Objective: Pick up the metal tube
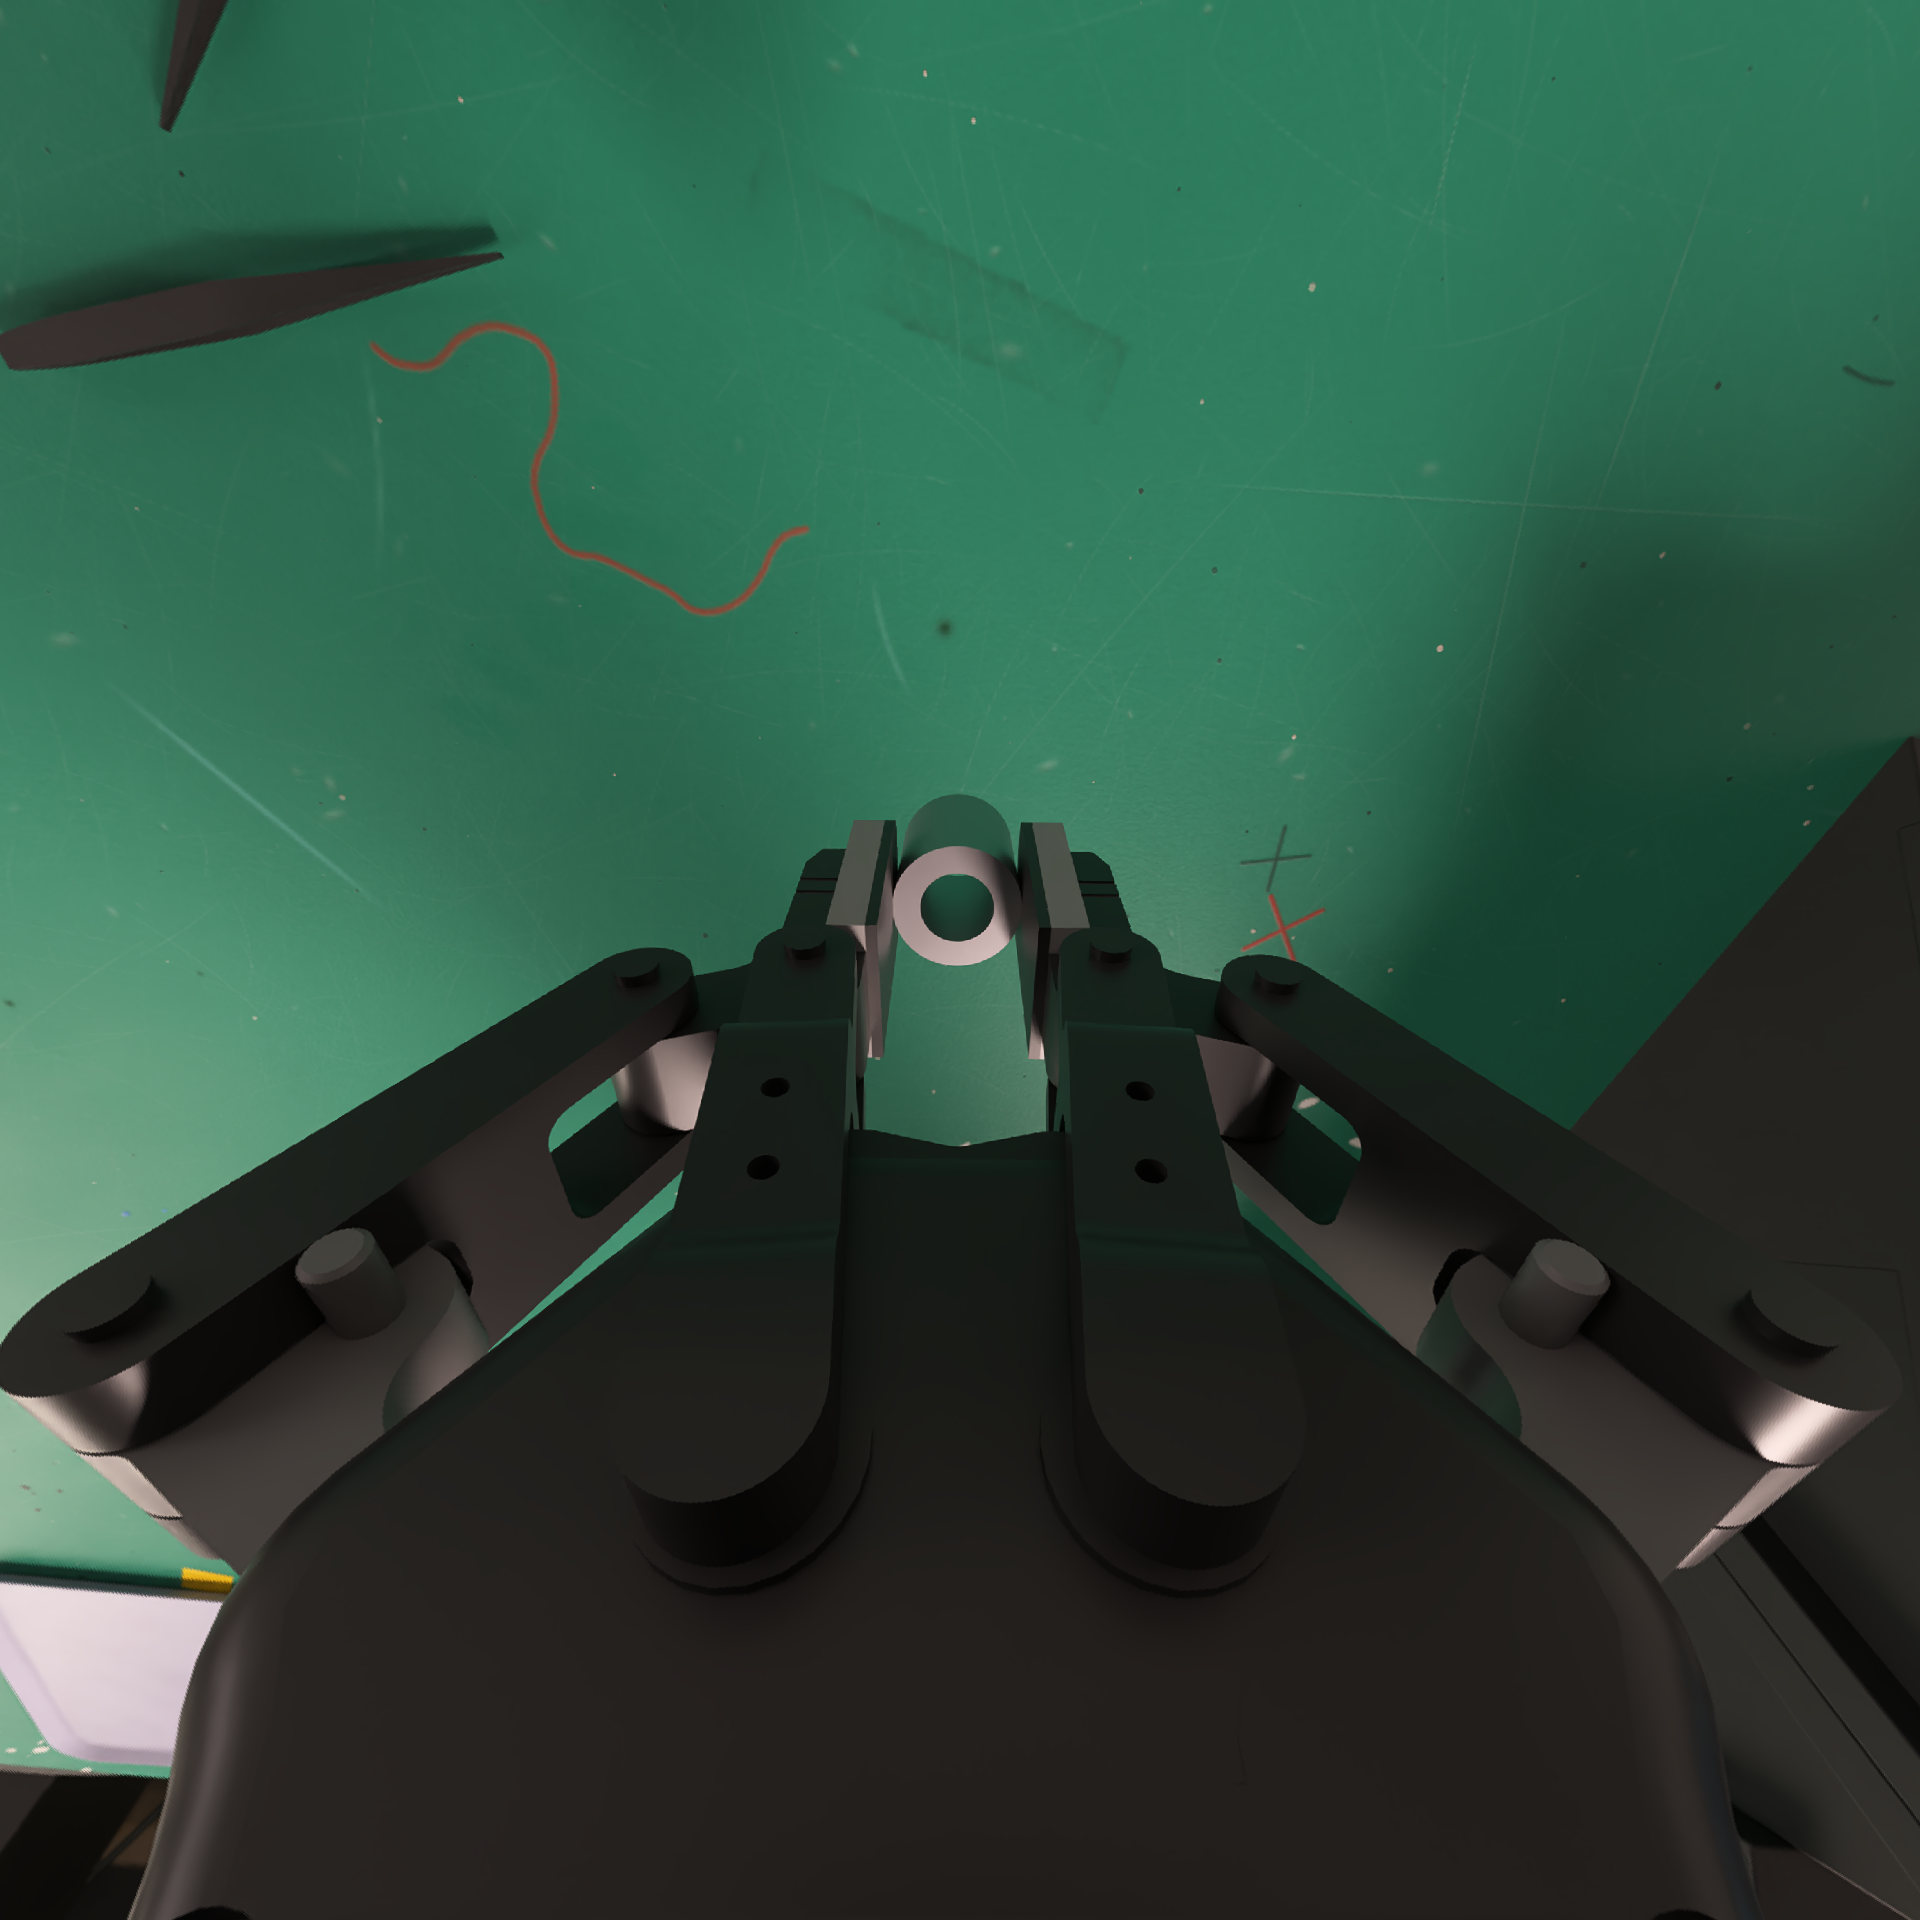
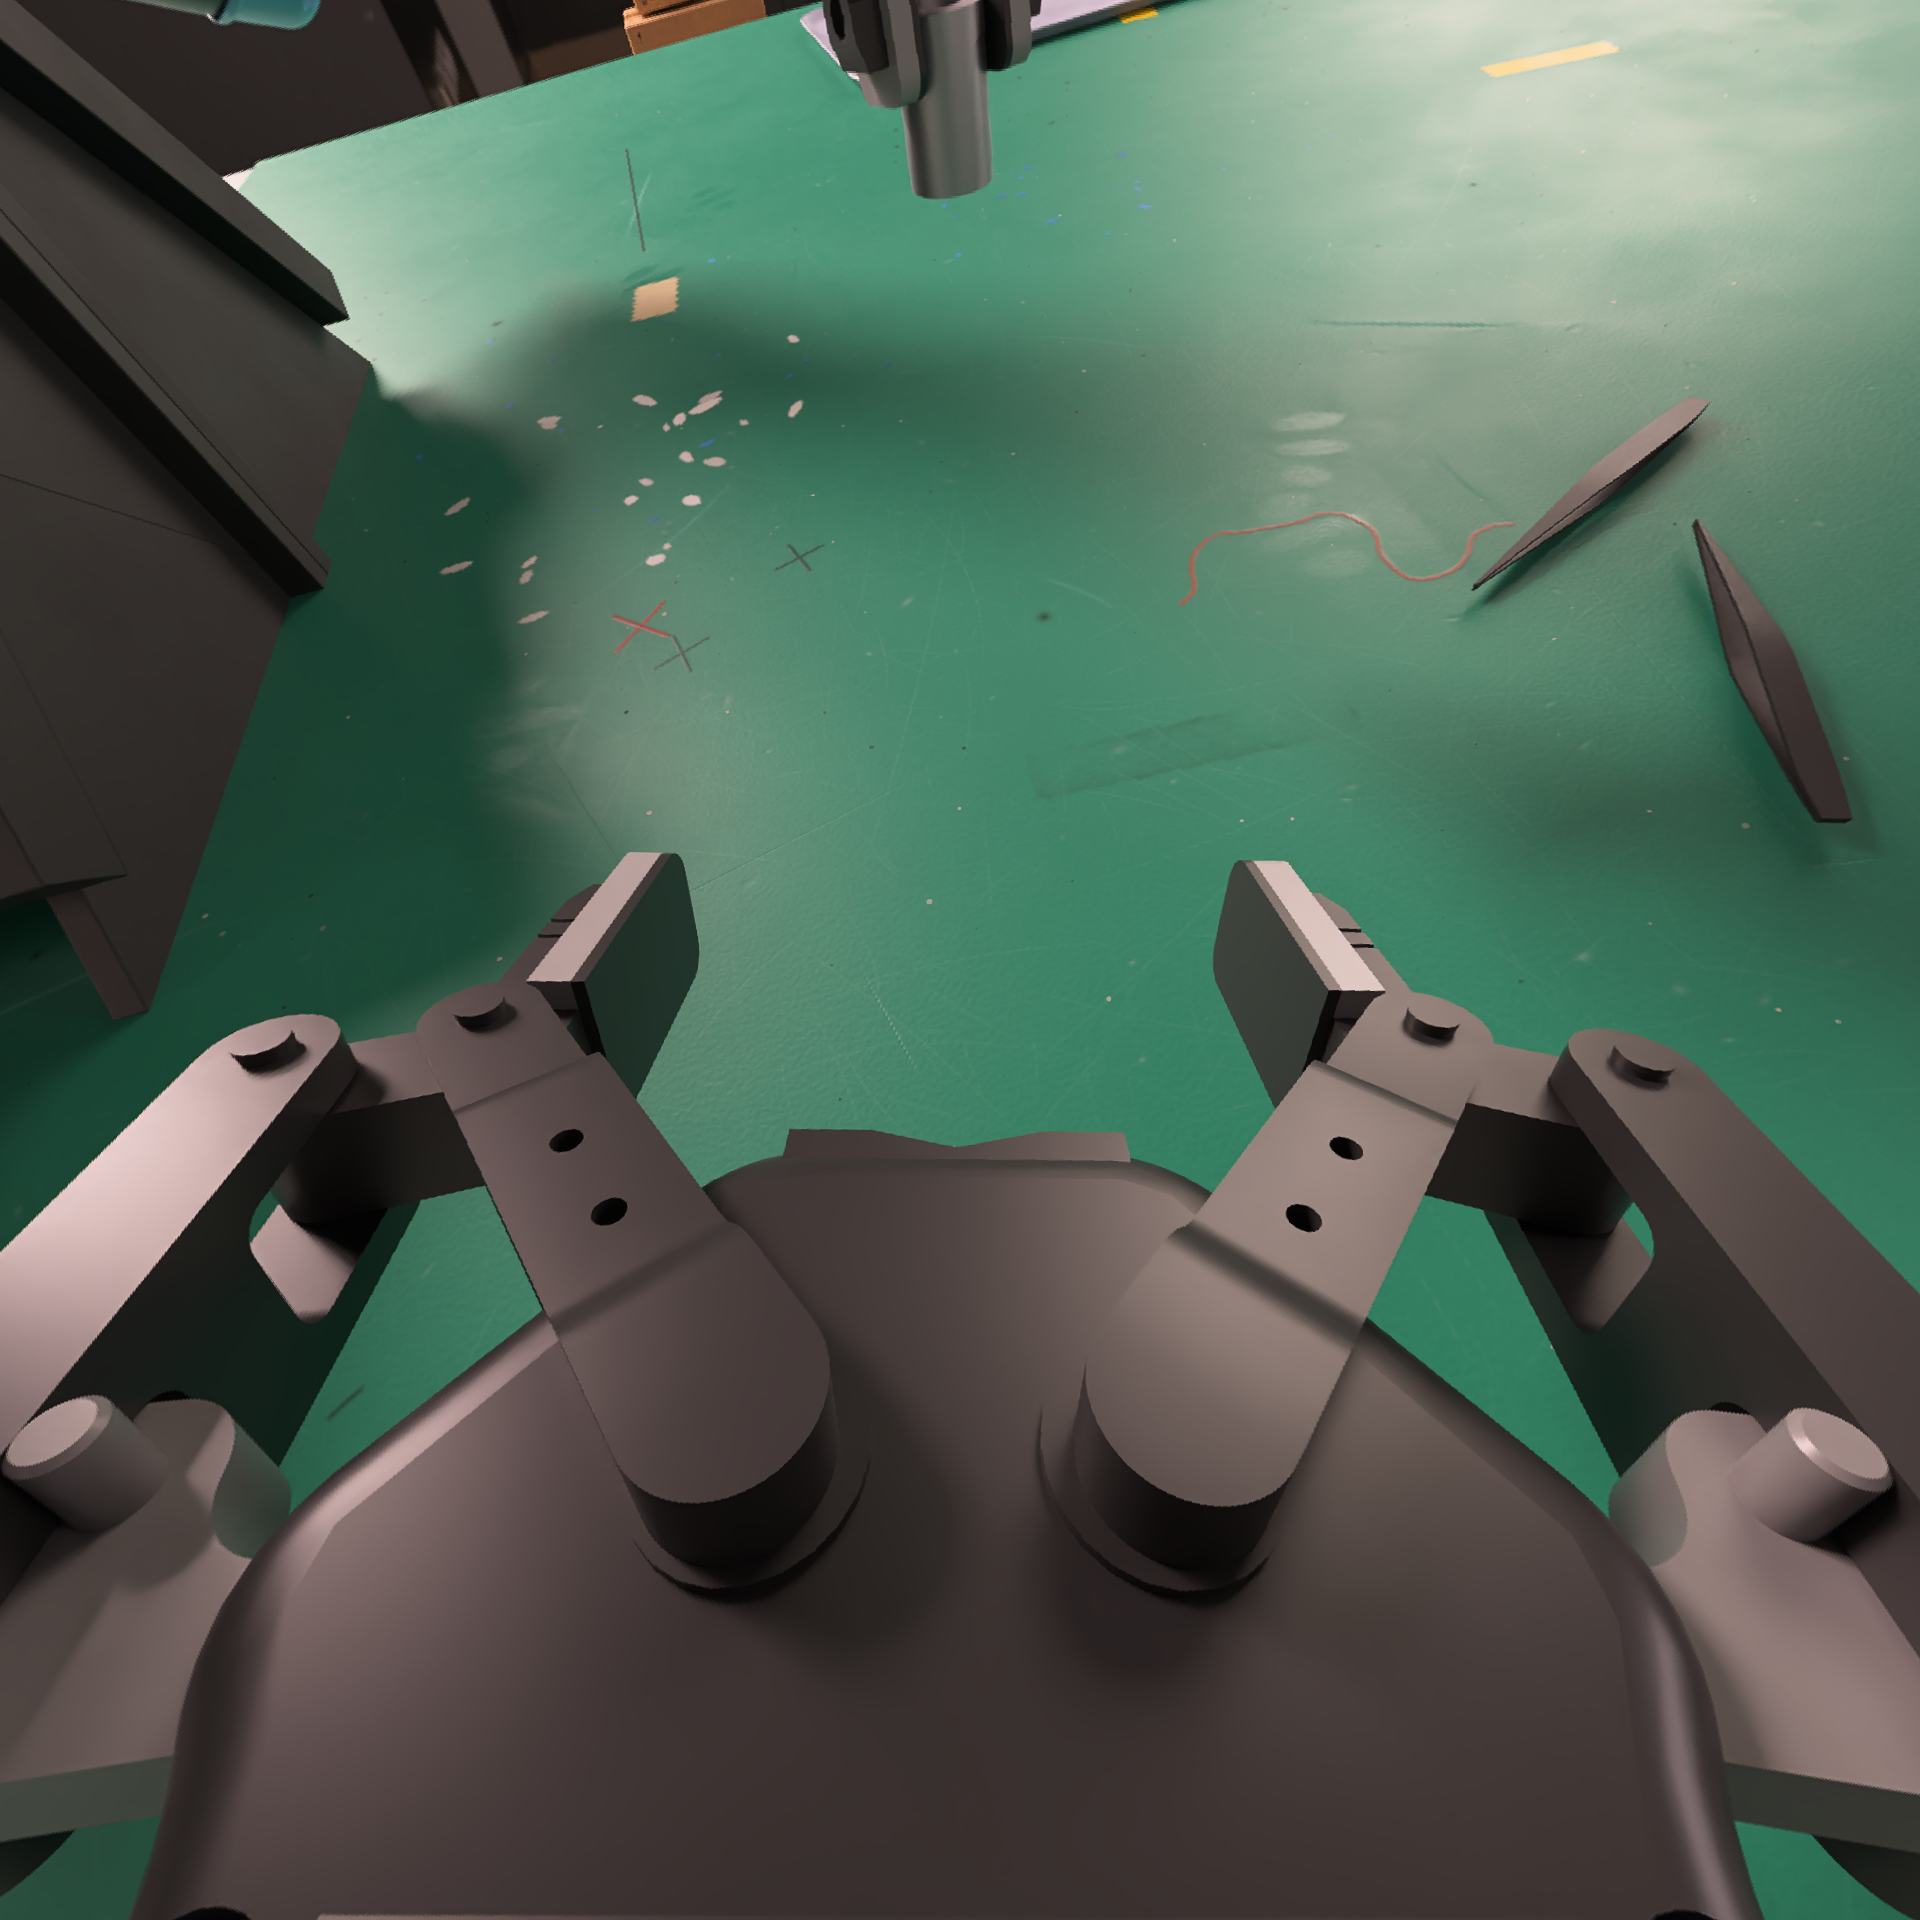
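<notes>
The metal tube (image 1: 956,868) is a short grey hollow cylinder. My left gripper (image 1: 957,878) is shut on it, one pad on each side, and I look down its bore at the green mat below. In the right wrist view the tube (image 2: 945,135) hangs upright from the left gripper at the top of the frame, clear above the mat. My right gripper (image 2: 956,935) is open and empty, low over the green mat (image 2: 935,675).
Two dark pointed blades (image 2: 1590,494) (image 2: 1766,675) lie on the mat's right, next to a thin red wire (image 2: 1340,540). A dark box (image 2: 125,468) stands at the left. Small cross marks (image 2: 655,629) and pale flecks dot the mat. A white tray (image 1: 94,1662) sits near the left arm.
</notes>
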